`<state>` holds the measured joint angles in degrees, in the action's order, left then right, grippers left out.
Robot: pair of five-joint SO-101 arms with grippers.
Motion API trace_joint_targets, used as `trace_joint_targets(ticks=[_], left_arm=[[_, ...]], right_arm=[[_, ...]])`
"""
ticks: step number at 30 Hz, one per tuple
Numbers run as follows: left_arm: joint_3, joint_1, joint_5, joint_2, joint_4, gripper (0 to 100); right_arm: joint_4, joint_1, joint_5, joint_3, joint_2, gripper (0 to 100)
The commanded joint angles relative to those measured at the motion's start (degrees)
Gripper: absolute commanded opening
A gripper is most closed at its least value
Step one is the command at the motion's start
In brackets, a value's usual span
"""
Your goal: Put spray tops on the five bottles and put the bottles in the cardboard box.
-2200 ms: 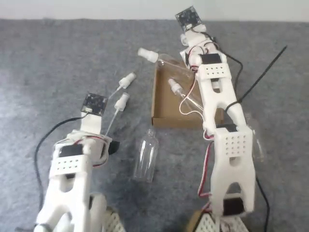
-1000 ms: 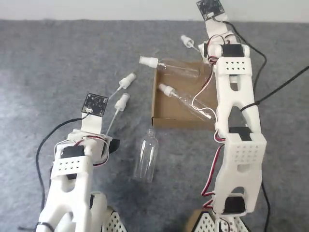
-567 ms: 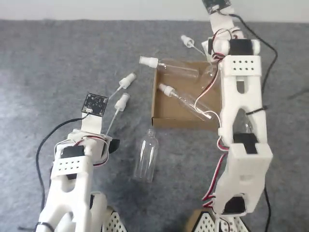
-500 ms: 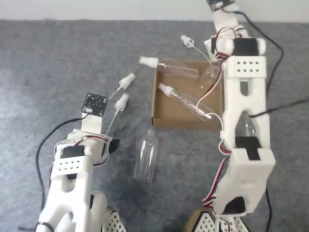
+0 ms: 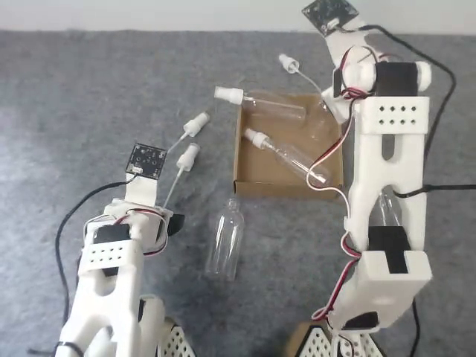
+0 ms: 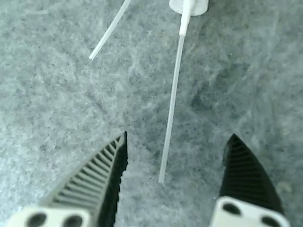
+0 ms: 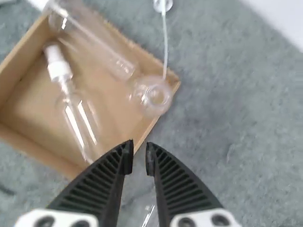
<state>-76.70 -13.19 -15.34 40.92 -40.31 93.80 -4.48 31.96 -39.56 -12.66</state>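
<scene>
Claws: we see the left claw spread wide over a loose spray top on the carpet. The right claw, pinched together and empty, hangs above the cardboard box edge. Two uncapped bottles lie outside.

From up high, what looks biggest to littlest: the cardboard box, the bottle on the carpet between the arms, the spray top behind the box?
1. cardboard box
2. bottle
3. spray top, clearly the littlest
</scene>
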Motion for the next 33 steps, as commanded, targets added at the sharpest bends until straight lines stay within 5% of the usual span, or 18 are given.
trace_joint_targets(ticks=[1,8,27,33], left_arm=[[0.2,0.1,-0.5,1.8,1.1,31],[0.1,0.1,-0.5,1.8,1.2,31],[0.1,0.2,-0.5,1.6,1.2,31],[0.1,0.3,-0.5,1.5,1.2,31]], right_arm=[[2.1,0.8,1.0,-1.9,0.9,0.9],[7.0,2.3,0.8,-2.1,0.6,17.8],[8.5,9.9,1.4,5.4,10.4,11.2],[-1.7,9.9,1.4,9.9,11.1,11.3]])
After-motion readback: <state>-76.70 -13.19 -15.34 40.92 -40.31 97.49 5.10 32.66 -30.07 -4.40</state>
